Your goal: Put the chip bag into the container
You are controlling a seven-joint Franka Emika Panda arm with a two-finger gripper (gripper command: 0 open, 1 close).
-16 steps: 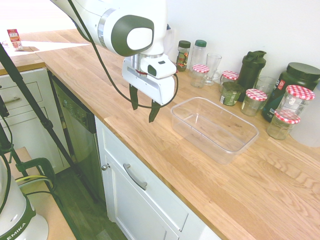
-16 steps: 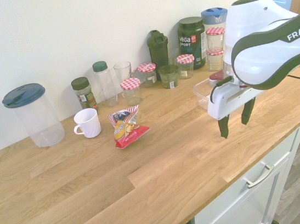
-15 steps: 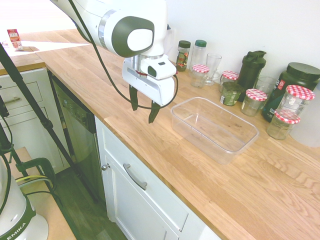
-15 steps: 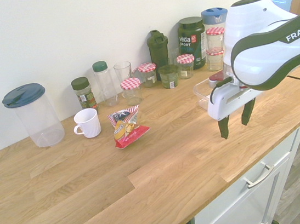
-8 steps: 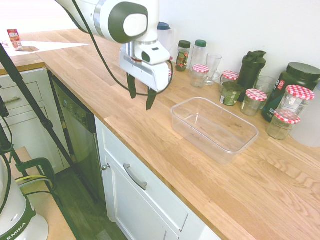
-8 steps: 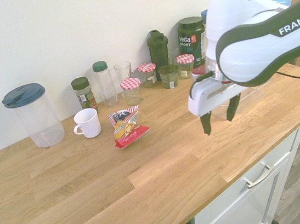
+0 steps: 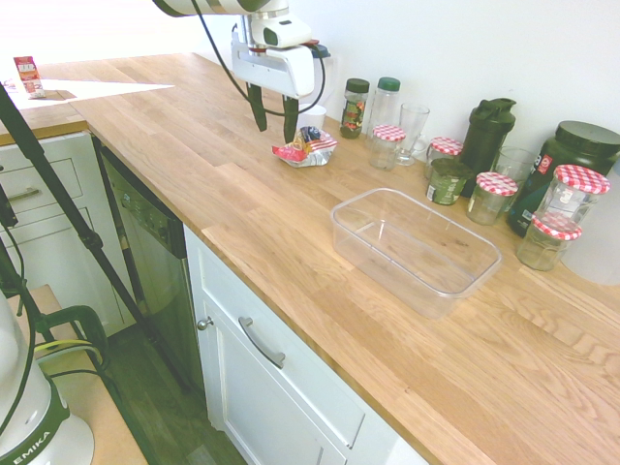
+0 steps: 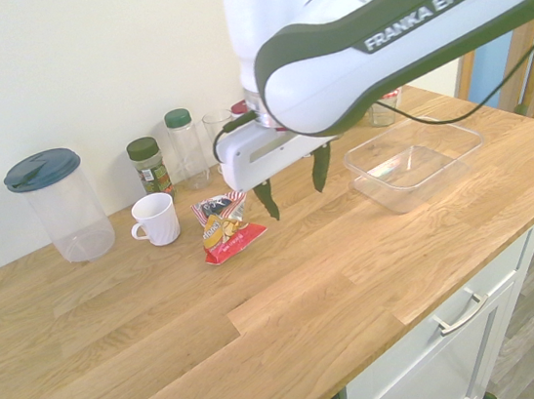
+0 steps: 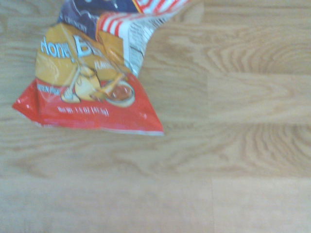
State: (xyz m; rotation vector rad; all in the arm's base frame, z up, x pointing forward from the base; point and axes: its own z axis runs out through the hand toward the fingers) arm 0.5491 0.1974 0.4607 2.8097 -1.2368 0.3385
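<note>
The chip bag [image 8: 224, 227], a crumpled red, yellow and blue foil packet, lies flat on the wooden counter; it also shows in the first exterior view [image 7: 305, 148] and in the upper left of the wrist view [image 9: 92, 77]. My gripper [image 8: 293, 183] hangs open well above the counter, a little to the bag's right in the second exterior view, with nothing between its fingers. In the first exterior view the gripper [image 7: 273, 113] hangs just beside the bag, on the side away from the tub. The container [image 8: 410, 162], a clear shallow tub, stands empty further right; it appears as well in the first exterior view [image 7: 415, 249].
A white mug [image 8: 156, 219] and a tall clear canister with a blue lid [image 8: 57, 205] stand left of the bag. Spice jars, a glass, red-checked-lid jars [image 7: 494, 197] and dark bottles [image 7: 484, 134] line the wall. The counter's front edge drops to white drawers [image 7: 281, 383].
The arm has swung from beside the container across the counter to the chip bag, and the open gripper now hangs next to it. The bag and the container have not moved.
</note>
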